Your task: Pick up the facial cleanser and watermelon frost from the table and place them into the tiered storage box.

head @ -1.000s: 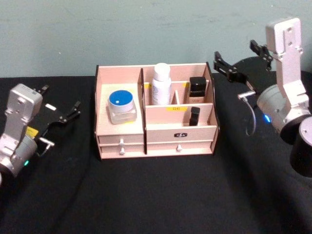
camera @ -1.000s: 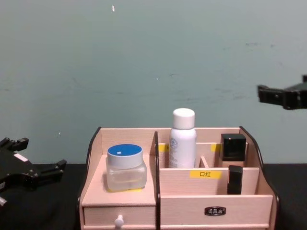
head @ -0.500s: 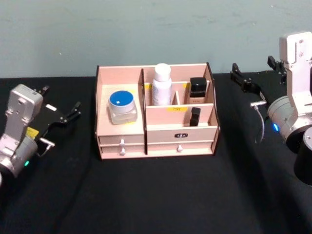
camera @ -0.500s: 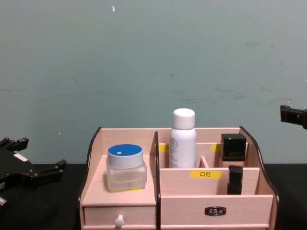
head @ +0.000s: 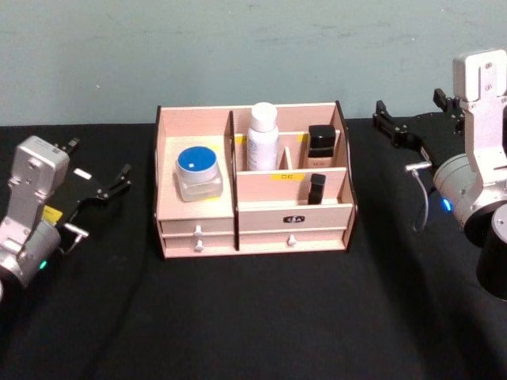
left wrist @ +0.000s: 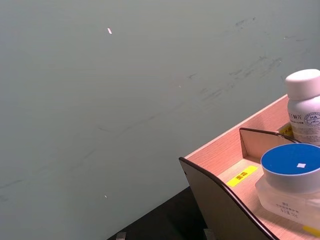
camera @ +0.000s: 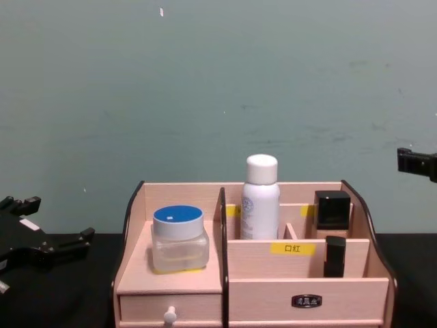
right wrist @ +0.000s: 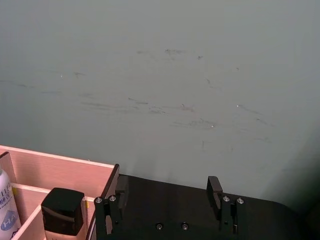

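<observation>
The tiered storage box (head: 198,120) stands mid-table on the black cloth. Its left tier holds a clear jar with a blue lid (head: 197,170). A white bottle (head: 262,136), a black-capped bottle (head: 321,142) and a small black tube (head: 316,188) stand in its right compartments. I cannot tell which of these is the facial cleanser or the watermelon frost. My left gripper (head: 99,162) rests open and empty left of the box. My right gripper (head: 412,111) hovers open and empty to the right of the box; between its fingers (right wrist: 167,200) there is nothing.
A grey-green wall (camera: 218,89) rises right behind the box. Black cloth (head: 253,317) covers the table, with free room in front of the box and on both sides. The box's three front drawers (camera: 307,301) are shut.
My right gripper has drawn back to the right, away from above the box's right edge, and sits lower. The left arm and the box's contents have not moved.
</observation>
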Controlling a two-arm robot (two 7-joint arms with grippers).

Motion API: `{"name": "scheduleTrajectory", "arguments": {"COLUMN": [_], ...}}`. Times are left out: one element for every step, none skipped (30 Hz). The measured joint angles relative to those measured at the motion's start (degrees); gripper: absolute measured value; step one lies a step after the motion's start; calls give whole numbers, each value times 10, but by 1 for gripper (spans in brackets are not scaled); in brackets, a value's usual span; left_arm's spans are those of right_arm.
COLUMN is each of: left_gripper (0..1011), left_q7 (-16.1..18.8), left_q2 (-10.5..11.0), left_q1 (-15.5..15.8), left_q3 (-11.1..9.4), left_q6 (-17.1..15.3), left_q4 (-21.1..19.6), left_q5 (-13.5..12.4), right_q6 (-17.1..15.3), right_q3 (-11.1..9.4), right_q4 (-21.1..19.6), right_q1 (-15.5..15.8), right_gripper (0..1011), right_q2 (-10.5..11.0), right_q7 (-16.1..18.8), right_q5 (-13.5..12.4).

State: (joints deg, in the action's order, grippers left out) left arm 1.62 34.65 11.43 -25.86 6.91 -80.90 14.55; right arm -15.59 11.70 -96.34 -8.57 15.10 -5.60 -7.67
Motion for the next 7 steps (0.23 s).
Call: {"name": "scheduleTrajectory", "arguments": {"left_gripper": [1001,1001,1001,1001,1001,1001,1001], "left_q7": [0,0,0,0,0,0,0], "left_q2": [0,0,0,0,0,0,0], "left_q1": [0,0,0,0,0,0,0], "left_q3": [0,0,0,0,0,0,0], "left_q6": [0,0,0,0,0,0,0], "left_q4": [0,0,0,0,0,0,0], "left_q5": [0,0,0,0,0,0,0], "right_q6": [0,0,0,0,0,0,0], "right_q3": [0,0,0,0,0,0,0], "right_q4": [0,0,0,0,0,0,0], "right_q1": [0,0,0,0,0,0,0], "right_gripper": [1002,1002,1002,1002,1002,1002,1002], "right_q2": [0,0,0,0,0,0,0], "right_q7": [0,0,0,0,0,0,0], "right_q5": [0,0,0,0,0,0,0]}}
